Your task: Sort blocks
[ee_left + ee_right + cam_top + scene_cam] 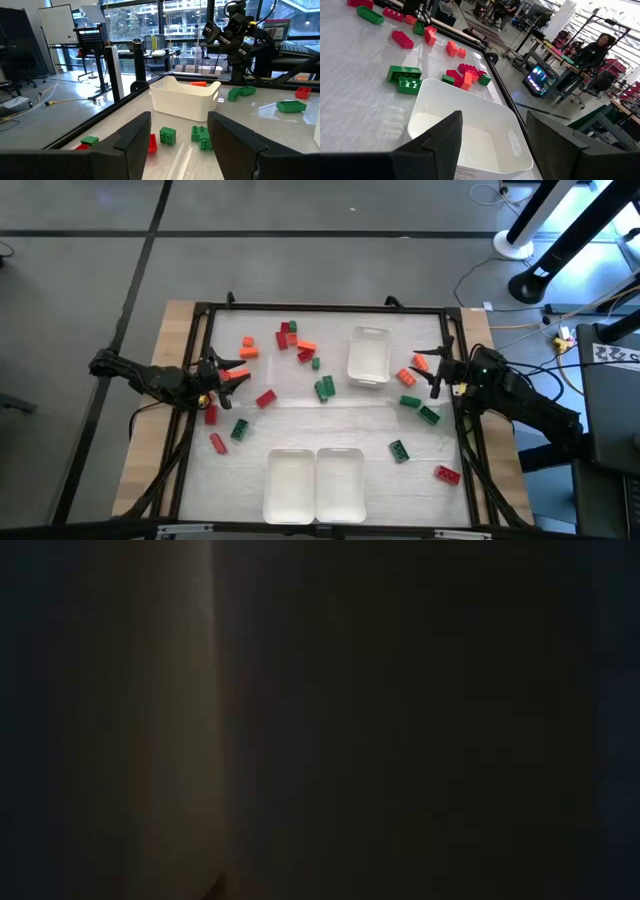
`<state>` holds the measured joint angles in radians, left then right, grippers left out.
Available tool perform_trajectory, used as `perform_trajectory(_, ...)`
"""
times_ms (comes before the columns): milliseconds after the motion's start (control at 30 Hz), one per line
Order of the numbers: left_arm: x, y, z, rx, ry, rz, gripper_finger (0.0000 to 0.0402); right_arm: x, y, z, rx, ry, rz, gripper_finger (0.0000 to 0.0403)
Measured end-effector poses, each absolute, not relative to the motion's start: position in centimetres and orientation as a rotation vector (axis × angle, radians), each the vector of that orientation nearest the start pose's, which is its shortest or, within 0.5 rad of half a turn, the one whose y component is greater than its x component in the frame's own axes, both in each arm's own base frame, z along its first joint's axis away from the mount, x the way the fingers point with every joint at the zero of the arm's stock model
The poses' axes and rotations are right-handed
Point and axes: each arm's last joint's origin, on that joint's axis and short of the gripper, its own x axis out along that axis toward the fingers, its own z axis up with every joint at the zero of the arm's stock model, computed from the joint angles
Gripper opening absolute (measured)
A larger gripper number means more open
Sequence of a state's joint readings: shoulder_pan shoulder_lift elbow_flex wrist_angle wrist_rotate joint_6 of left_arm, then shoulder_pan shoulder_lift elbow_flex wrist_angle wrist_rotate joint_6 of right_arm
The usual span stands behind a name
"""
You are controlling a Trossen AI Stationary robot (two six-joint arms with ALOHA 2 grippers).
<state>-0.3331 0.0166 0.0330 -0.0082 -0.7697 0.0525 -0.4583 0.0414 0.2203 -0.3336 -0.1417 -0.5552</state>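
Observation:
Red, green and orange blocks lie scattered on the table: a cluster near the far edge, green ones at the middle, others on the right. My left gripper is open over the left side, with an orange block showing by its fingers from above and nothing between them in the left wrist view. My right gripper is open on the right, next to an orange block. It faces a white tray. The low view is dark.
Two more white trays sit side by side at the near edge. A black frame runs around the table. Green blocks and a red one lie between my left gripper and the far tray. A person sits in the room beyond.

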Motion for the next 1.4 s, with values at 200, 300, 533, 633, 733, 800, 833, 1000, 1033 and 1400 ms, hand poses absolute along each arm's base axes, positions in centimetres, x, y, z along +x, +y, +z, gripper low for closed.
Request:
perform_trajectory(200, 9.0, -1.0, 17.3, 0.047, 0.004, 0.437, 0.0186, 7.5, -3.3, 20.2, -0.504, 0.232, -0.266, 0.0221)
perform_trajectory(300, 9.0, -1.0, 17.3, 0.047, 0.004, 0.437, 0.0186, 7.5, -3.3, 20.2, -0.504, 0.232, -0.266, 0.0221)
perform_trajectory(533, 9.0, -1.0, 17.3, 0.047, 0.004, 0.437, 0.0186, 7.5, -3.3, 20.2, -0.504, 0.232, -0.267, 0.0221)
perform_trajectory(633, 9.0, -1.0, 17.3, 0.047, 0.004, 0.437, 0.0186, 7.5, -3.3, 20.2, -0.504, 0.232, -0.267, 0.0221)
perform_trajectory(733, 9.0, -1.0, 17.3, 0.047, 0.004, 0.437, 0.0186, 7.5, -3.3, 20.2, -0.504, 0.232, -0.267, 0.0221)
perform_trajectory(800, 9.0, -1.0, 17.3, 0.047, 0.004, 0.437, 0.0186, 7.5, -3.3, 20.2, -0.5, 0.231, -0.267, 0.0221)
perform_trajectory(833, 9.0, -1.0, 17.3, 0.047, 0.004, 0.436, 0.0186, 7.5, -3.3, 20.2, -0.489, 0.229, -0.268, 0.0221)
perform_trajectory(1000, 9.0, -1.0, 17.3, 0.047, 0.004, 0.437, 0.0186, 7.6, -3.3, 20.8, -0.469, 0.167, -0.287, 0.0221)
perform_trajectory(1033, 9.0, -1.0, 17.3, 0.047, 0.004, 0.437, 0.0186, 7.6, -3.3, 21.0, -0.46, 0.144, -0.294, 0.0221)
perform_trajectory(1400, 9.0, -1.0, 17.3, 0.047, 0.004, 0.437, 0.0186, 8.7, -4.6, 20.7, -0.215, 0.287, -0.502, 0.0221)
